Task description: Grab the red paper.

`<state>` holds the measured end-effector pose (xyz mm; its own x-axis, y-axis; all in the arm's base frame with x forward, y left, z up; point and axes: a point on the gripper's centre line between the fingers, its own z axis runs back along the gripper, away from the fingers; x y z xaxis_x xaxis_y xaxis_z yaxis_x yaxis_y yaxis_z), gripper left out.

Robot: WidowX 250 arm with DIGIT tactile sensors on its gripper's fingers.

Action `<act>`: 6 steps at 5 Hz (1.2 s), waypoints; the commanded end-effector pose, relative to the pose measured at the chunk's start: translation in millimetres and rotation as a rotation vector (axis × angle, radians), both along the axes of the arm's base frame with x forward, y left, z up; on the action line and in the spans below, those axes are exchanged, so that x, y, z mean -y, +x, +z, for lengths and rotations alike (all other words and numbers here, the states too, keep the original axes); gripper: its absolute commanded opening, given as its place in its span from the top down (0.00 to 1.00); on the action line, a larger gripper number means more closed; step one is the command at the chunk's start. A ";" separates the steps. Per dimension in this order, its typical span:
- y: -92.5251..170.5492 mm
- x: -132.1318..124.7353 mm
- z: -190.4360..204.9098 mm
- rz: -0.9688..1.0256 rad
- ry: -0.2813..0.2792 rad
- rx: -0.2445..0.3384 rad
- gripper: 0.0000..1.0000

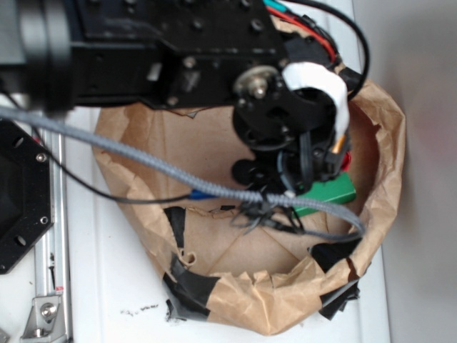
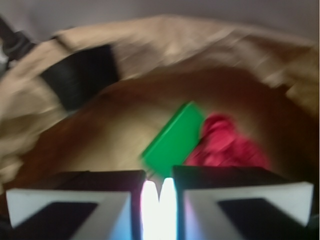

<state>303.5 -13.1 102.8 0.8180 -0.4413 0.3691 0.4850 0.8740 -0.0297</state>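
The red paper is a crumpled red wad lying inside the brown paper bowl, touching the right side of the flat green block. In the exterior view only a red sliver of it shows beside the gripper, above the green block. My gripper hovers just short of the block, with the wad ahead and to the right. Its jaws are closed together with nothing between them. In the exterior view the gripper hangs over the right part of the bowl.
The brown paper's raised, crinkled rim, patched with black tape, surrounds the objects. A grey braided cable crosses the bowl. A black mounting plate and a metal rail are at the left on the white table.
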 end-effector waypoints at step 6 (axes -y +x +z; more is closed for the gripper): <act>50.5 -34.6 -71.6 0.071 0.131 -0.133 1.00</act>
<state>348.3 13.9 33.1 0.8875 -0.4222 0.1847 0.4293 0.9032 0.0019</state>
